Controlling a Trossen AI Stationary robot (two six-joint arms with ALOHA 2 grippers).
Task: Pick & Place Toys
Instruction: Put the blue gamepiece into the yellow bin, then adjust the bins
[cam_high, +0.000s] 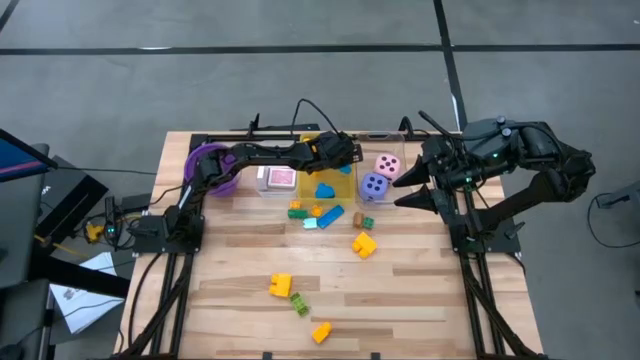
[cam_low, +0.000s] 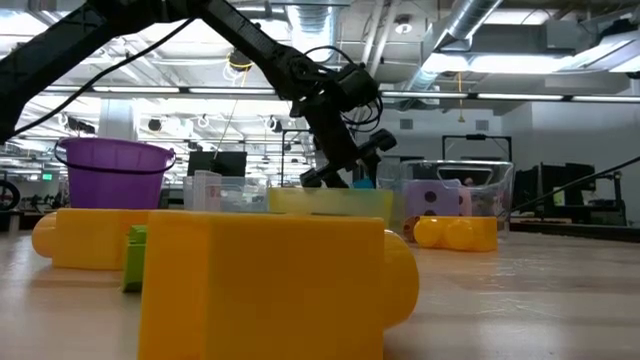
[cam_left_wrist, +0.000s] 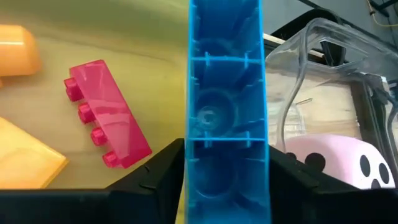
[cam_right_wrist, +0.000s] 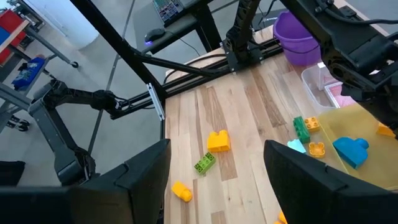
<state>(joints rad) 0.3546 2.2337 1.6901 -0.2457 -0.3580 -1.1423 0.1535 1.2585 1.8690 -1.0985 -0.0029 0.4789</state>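
Snugly between left jaws (upright): blue block (cam_left_wrist: 227, 112)

The high view looks straight down on the whole table (cam_high: 400, 290). The low view sits at tabletop level, close behind a yellow block (cam_low: 265, 285), facing the yellow bin (cam_low: 330, 203). Both wrist views look toward that bin, the left very near.

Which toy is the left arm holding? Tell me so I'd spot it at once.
Find the yellow bin at the table's far edge, between the clear bins. Above it, the left gripper has its jaws either side of a long blue block, hollow ribbed underside showing. The pink block below lies loose in the bin.
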